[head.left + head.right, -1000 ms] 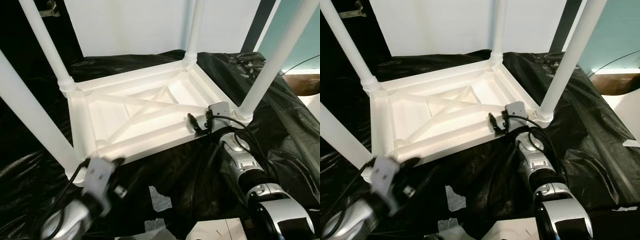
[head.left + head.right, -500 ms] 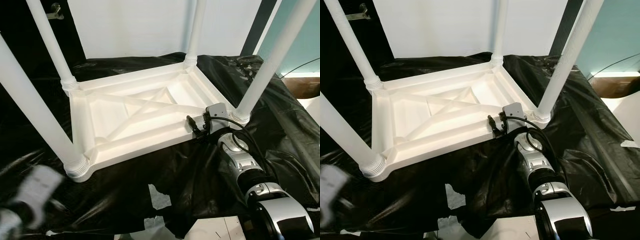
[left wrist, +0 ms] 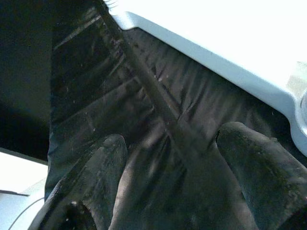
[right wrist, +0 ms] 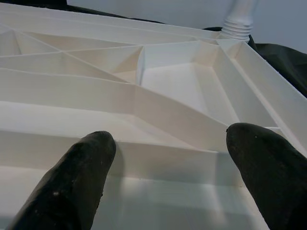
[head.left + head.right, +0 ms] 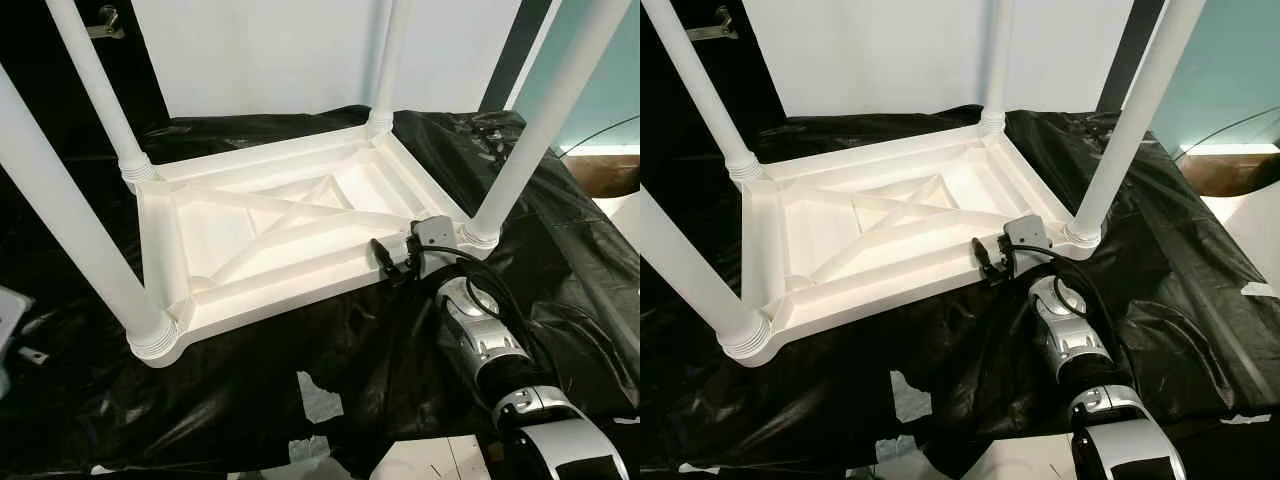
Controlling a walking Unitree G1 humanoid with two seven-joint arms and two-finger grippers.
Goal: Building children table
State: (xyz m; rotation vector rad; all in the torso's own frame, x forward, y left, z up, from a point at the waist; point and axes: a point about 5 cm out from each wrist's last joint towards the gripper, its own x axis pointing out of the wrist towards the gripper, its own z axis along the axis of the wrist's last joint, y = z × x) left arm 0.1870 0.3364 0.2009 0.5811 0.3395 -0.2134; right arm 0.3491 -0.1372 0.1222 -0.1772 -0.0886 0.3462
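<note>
White children's table [image 5: 270,230] inverted at centre on black plastic sheeting [image 5: 300,350], four legs upright. Right claw [image 5: 392,262], at 4 o'clock, fingers spread wide, empty, at the near rim. Left claw [image 3: 168,158], fingers parted, empty, over sheeting beside the table edge.

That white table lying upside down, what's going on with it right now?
The white children's table lies upside down on black plastic sheeting, with all four legs fitted and pointing up. The right end effector sits at the tabletop's near edge with its fingers spread over the rim, gripping nothing. The left end effector is open over the sheeting beside the table's edge.
</note>
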